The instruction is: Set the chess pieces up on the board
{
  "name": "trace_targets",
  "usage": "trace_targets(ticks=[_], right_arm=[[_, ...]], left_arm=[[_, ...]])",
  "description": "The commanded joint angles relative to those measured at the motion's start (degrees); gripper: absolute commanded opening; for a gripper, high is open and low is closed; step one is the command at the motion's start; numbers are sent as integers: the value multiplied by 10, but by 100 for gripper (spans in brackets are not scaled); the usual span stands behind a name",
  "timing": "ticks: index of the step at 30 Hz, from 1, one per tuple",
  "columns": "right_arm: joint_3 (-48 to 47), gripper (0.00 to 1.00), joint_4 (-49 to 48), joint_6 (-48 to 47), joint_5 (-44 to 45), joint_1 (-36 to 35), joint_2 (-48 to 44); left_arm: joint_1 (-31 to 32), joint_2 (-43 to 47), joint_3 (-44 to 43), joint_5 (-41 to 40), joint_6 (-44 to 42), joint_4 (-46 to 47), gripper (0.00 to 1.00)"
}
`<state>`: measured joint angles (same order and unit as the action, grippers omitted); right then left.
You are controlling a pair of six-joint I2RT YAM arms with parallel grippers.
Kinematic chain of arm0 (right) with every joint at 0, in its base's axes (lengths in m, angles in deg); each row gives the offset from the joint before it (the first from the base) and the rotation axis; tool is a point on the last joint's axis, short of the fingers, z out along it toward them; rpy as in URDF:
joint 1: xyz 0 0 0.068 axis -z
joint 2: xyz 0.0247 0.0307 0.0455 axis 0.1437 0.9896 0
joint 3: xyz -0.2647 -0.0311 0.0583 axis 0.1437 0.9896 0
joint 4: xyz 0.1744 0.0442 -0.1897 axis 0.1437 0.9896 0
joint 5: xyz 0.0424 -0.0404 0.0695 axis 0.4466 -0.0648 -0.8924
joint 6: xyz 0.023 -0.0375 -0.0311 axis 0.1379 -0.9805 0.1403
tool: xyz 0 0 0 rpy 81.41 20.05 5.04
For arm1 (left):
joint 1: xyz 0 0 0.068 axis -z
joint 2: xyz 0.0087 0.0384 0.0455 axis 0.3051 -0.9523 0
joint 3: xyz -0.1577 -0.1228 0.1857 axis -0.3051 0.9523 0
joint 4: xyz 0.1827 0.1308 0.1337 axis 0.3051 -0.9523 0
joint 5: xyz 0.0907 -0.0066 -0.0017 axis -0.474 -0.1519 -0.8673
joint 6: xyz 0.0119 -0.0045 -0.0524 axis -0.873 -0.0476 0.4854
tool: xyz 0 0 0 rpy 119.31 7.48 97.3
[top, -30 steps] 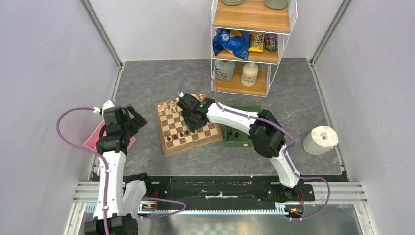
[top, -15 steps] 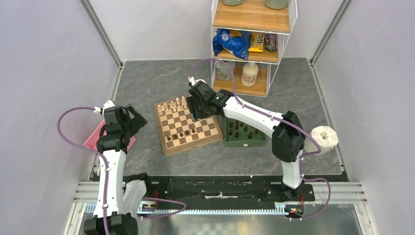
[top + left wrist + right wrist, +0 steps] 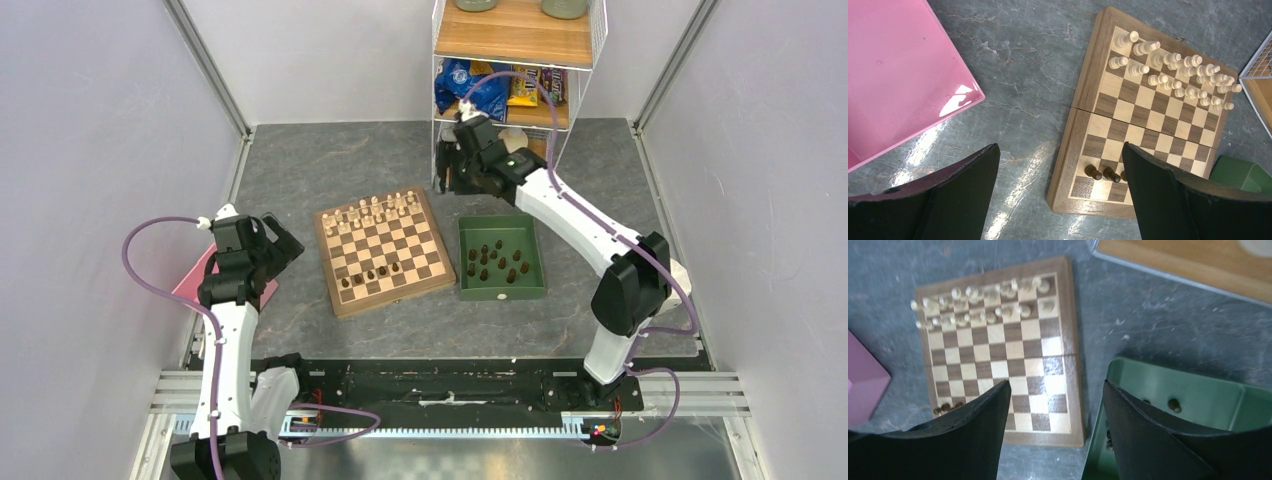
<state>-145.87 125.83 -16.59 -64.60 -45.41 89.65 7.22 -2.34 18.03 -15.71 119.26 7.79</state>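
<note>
Nearest the arm bases, a metal rail (image 3: 720,392) runs along the table's edge. The left gripper (image 3: 1059,150) hangs over the table's left side, jaws spread wide with nothing between them. Its own camera shows a glossy pink tray (image 3: 898,75) just below and left of it, which the overhead view half hides behind the arm.

Past that lies the chessboard (image 3: 390,297), turned slightly. The overhead view shows about five dark chessmen (image 3: 370,275) in a row near its front edge. The left wrist view catches only three of them, beside its finger. Cream chessmen (image 3: 375,210) fill the two far ranks.

Just right of the board, a dark-green tray (image 3: 500,293) holds roughly ten more dark chessmen, scattered loose. The blurred right wrist view shows only a few of these.

The right gripper (image 3: 1055,385) is raised beyond the tray, in front of the wire shelf (image 3: 515,35), with its jaws parted and empty. The shelf carries snack bags (image 3: 475,85).

The tabletop (image 3: 300,170) is grey and marbled, and pale walls (image 3: 100,120) close it in on three sides.
</note>
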Motion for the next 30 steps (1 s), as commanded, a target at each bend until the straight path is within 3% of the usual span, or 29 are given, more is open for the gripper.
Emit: trace_targets(ticks=[1,9,17,30], right_arm=[[-45,76,1,9,-14,36,-25],[-4,76,57,-11,16,75,-55],[183,71,-46,-15,19,82,-139],[204,53,-43,10,-20,151,-19]], left_arm=[[-3,14,-2,28,-17,9,99],[-2,20,4,49,-4,-14,99],[-2,30,24,73,9,5,99],[-2,52,28,53,13,2,99]])
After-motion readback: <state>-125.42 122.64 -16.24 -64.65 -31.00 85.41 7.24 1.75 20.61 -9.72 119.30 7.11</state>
